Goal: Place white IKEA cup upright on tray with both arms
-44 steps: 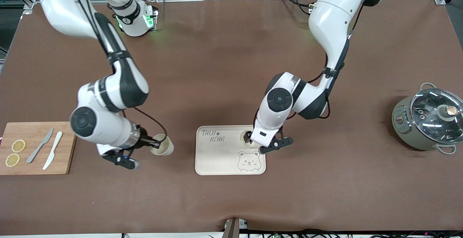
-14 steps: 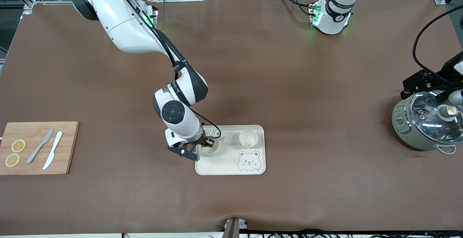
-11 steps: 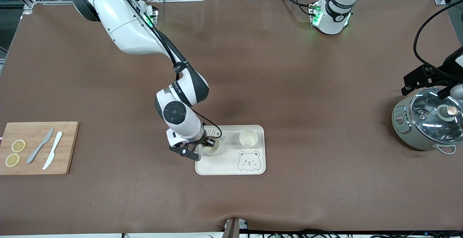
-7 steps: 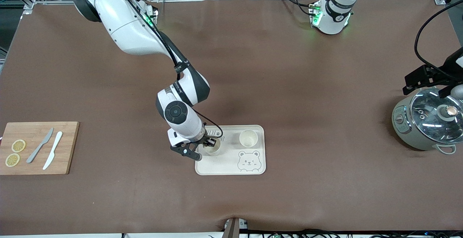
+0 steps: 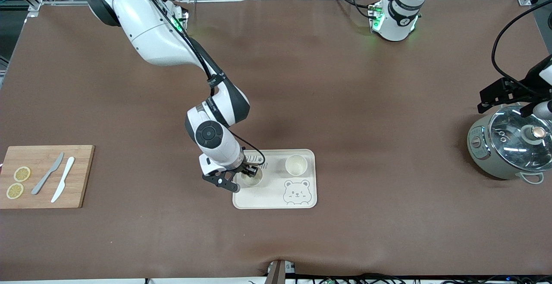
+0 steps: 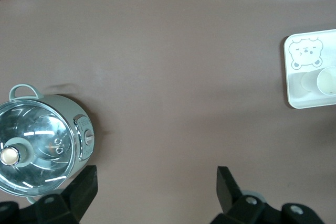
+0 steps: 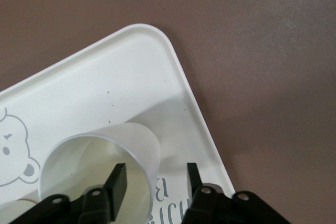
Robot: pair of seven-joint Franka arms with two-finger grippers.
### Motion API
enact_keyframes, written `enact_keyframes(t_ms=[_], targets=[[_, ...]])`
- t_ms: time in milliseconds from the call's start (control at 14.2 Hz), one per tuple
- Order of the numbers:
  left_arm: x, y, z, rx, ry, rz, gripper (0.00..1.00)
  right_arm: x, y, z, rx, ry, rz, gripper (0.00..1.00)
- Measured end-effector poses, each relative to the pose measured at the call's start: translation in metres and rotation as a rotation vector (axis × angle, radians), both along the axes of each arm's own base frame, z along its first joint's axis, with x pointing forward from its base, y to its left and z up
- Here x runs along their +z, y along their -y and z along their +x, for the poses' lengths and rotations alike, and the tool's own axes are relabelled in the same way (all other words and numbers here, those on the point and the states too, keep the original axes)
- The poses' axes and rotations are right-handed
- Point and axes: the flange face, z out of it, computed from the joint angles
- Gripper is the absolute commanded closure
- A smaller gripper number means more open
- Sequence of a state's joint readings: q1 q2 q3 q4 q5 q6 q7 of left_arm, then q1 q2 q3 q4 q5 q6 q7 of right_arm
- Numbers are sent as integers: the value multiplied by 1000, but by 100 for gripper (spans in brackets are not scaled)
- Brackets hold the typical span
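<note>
You've got two cups on the tray (image 5: 263,198): right gripper (image 5: 249,172) straddles one cup (image 5: 252,178) loosely, fingers spread; second cup (image 5: 296,165) near the tray's upper-right edge; left gripper (image 6: 157,182) spread wide above the pot (image 5: 509,146).

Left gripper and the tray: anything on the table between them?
No. In the left wrist view, only bare brown table lies between the open left gripper and the tray.

Right gripper (image 5: 249,172) low, wrist pitched down, fingers (image 7: 116,181) parted astride a thin wall. Left gripper (image 6: 155,182) raised at own table end, fingers spread wide, waiting.
</note>
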State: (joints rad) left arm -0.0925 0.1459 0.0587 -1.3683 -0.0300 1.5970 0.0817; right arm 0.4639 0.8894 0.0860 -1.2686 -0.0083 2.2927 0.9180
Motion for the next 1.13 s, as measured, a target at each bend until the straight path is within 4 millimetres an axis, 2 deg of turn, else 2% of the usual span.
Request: enact_keyframes(t_ms=[141,282,423,493,704,845,986,1127], targets=[[0,1,0,-1,0,0,0,14,-1,4,-1,14,7,0],[0,1,0,-2,0,0,0,41,-1,3,7,-8,-8,0],[0,1,0,0,0,0,0,88,1,-3,23,-36,-28,0],[0,1,0,8,0,-1,0,118,3,-9,36,-53,-38,0],[0,1,0,51,0,-5,0,216,16,-38,71,-105,-39,0],[0,1,0,58,-1,-5,0,269,28,-62,90,-112,-47,0],[1,1,0,59,0,-5,0,302,42,-90,112,-124,-64,0],[0,1,0,59,-1,-5,0,326,65,-118,141,-134,-84,0]])
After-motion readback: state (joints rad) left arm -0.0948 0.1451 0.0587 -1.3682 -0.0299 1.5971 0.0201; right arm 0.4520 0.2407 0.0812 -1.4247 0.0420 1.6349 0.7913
